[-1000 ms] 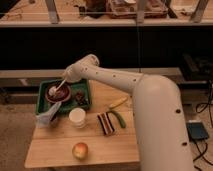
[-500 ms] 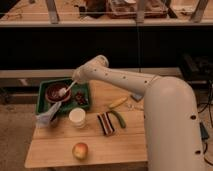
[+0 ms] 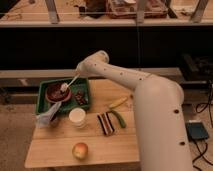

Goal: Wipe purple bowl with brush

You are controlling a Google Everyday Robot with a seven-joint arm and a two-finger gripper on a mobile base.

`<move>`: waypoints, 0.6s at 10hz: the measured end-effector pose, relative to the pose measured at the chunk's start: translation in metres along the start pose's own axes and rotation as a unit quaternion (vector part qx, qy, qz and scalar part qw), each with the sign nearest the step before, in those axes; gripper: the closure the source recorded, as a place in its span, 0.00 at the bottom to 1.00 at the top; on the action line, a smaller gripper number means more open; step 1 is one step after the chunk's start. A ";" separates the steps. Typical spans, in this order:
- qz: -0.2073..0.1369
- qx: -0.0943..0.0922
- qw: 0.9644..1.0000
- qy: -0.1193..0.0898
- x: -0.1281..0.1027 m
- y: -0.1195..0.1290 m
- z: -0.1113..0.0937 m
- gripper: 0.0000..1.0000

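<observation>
Wooden table (image 3: pixel 55 146) bears a green tray (image 3: pixel 41 97) holding the purple bowl (image 3: pixel 52 94), where the gripper (image 3: pixel 80 72), jaws pinching the brush (image 3: pixel 71 81), could tip the bowl by pressing hard near its rim.

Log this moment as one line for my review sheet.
end effector: over tray back-right corner, shut on brush | brush head: at bowl right side | bowl: in tray | step: wipe

Brush (image 3: pixel 70 82) slanted, head in purple bowl (image 3: pixel 53 95); gripper (image 3: pixel 80 74) clasps handle above
</observation>
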 end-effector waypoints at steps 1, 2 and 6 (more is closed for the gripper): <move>-0.006 0.007 1.000 -0.002 -0.005 -0.018 0.007 0.86; -0.011 0.013 1.000 -0.003 -0.010 -0.028 0.011 0.86; -0.031 0.036 0.999 -0.024 -0.041 -0.062 0.017 0.86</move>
